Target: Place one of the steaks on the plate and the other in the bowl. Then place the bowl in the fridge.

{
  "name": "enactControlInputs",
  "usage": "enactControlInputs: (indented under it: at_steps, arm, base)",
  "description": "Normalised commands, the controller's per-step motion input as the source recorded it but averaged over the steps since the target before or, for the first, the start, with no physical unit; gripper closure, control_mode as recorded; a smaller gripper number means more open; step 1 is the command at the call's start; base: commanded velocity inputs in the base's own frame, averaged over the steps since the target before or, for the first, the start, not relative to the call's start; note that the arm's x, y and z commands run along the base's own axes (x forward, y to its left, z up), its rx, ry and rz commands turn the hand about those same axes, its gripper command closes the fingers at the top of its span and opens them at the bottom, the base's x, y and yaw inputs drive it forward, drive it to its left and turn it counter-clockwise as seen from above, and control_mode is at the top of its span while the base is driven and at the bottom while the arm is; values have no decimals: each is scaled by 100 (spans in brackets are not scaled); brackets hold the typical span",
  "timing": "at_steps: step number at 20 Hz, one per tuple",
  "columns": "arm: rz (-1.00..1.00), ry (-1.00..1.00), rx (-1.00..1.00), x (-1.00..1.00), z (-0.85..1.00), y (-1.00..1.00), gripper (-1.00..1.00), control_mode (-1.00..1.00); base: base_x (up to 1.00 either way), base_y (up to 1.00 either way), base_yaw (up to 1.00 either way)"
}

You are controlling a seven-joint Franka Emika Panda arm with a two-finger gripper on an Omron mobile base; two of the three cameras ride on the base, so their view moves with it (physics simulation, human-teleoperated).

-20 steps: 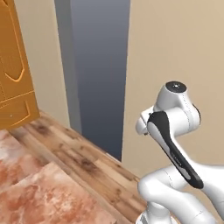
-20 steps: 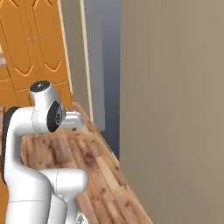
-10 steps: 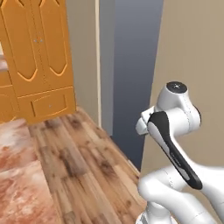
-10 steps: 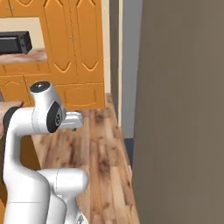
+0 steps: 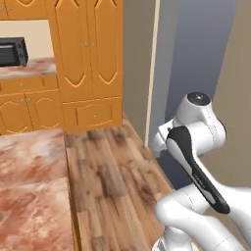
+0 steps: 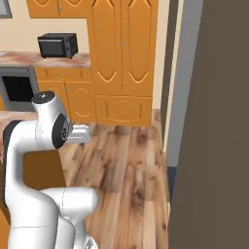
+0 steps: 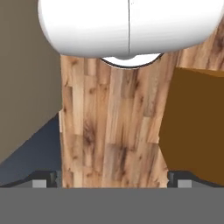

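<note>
A: What is shown in the left base view?

B: A marbled reddish worktop [image 5: 29, 191] is seen at lower left, a wooden floor [image 5: 112, 181] beside it, orange cabinets [image 5: 88, 54] behind, and a dark microwave [image 5: 12, 51] on a far counter. A blue-grey panel [image 5: 196, 49] stands past the folded arm; whether it belongs to the fridge cannot be told.

A: And the right base view?

B: The same cabinets and microwave are given from the other side, plus a dark oven opening [image 6: 17, 87] that is absent from the left view. A large dull brown slab [image 6: 214, 136] takes up the right side.

A: The hand view?

B: The gripper [image 7: 113, 178] is pointed down at the floor planks, its fingertips [image 7: 43, 179] set wide apart with nothing held between them. An orange-brown block [image 7: 197, 118] lies to one side.

A: Where are the steaks, plate and bowl?

B: Their whereabouts cannot be told from these views. The step in hand is judged to be travel by the base, with no steak yet picked up. Next, the worktop carrying them must be faced before any reach is made.
</note>
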Motion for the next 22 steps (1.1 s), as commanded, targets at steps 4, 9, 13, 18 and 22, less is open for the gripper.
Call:
enactControlInputs:
  at_steps: [4, 9, 13, 18, 22]
  arm:
    - [0, 0, 0, 0, 0, 0, -100, 100]
    - [0, 0, 0, 0, 0, 0, -100, 100]
    - [0, 0, 0, 0, 0, 0, -100, 100]
    - [0, 0, 0, 0, 0, 0, -100, 100]
    - [0, 0, 0, 0, 0, 0, -100, 100]
  base:
    - [100, 2, 17]
    - [100, 19, 7]
    - [100, 13, 16]
    - [100, 12, 25]
    - [100, 0, 54]
